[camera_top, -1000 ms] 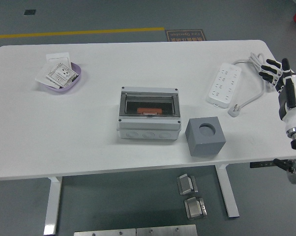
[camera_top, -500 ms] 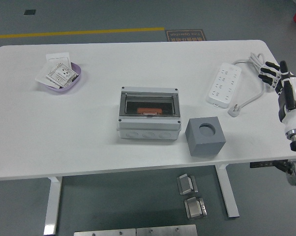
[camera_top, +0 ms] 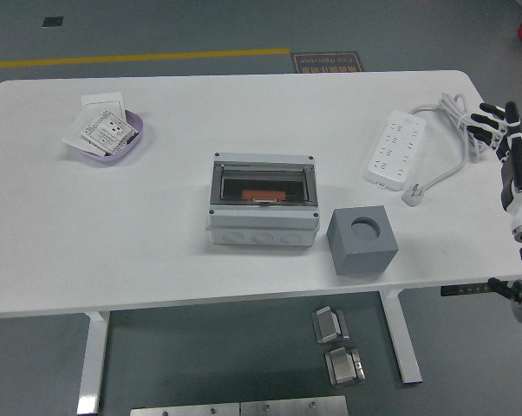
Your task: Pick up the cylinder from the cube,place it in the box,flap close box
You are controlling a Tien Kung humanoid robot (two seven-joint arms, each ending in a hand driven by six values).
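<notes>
**Box shut on the surface, right hand off at the edge**

The grey box (camera_top: 263,201) sat near the middle of the white surface (camera_top: 157,251), its tinted flap lying flat over the opening. Through that flap an orange shape (camera_top: 263,196) showed inside; whether it was the cylinder could not be told. The grey cube (camera_top: 362,239) stood just beside the box's front right corner, apart from it, and the round hollow in its top face held nothing.

The right hand (camera_top: 495,126) was at the far right edge of the view, over the surface's right border, its fingers (camera_top: 485,113) spread and pointing left, holding nothing. Its white forearm ran down the picture's right side. It was well apart from both the cube and the box.

Near that hand lay a white power strip (camera_top: 395,149), angled on the surface, with its cable (camera_top: 447,117) looping beside it and its plug (camera_top: 412,197) resting toward the cube's side. At the far left a shallow purple tray (camera_top: 133,143) carried some printed white cards (camera_top: 105,128). On the floor under the surface's front edge were two small metal parts (camera_top: 337,345).
</notes>
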